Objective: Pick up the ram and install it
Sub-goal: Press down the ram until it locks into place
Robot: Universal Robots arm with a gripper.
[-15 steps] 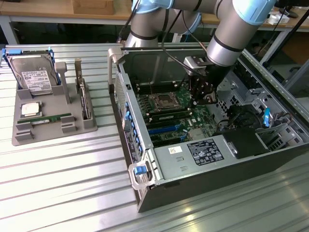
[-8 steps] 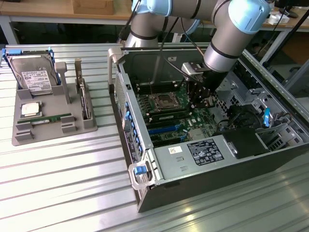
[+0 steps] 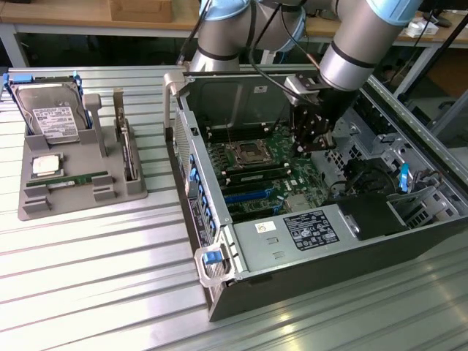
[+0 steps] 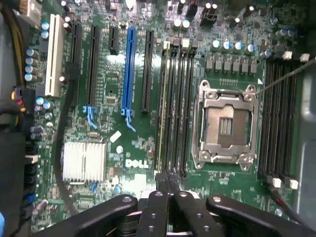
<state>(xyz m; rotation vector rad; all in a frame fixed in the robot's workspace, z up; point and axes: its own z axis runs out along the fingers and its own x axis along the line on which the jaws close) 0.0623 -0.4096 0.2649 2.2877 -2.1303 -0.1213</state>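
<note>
Metal table point(image 3: 88, 248) bears open computer case point(image 3: 292, 241), part tray point(image 3: 44, 201) beside

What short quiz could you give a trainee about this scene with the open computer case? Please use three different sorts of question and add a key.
1. True or false: the gripper is over the hard drive.
2. Multiple choice: the CPU socket on the motherboard is A) empty, B) under a fan, C) covered by a cable.
3. Fill in: the green ram lies in the grey ____, near the silver CPU chip.

Key:
1. False. It is inside the computer case, over the motherboard, with its fingers shut.
2. A.
3. tray.
</note>
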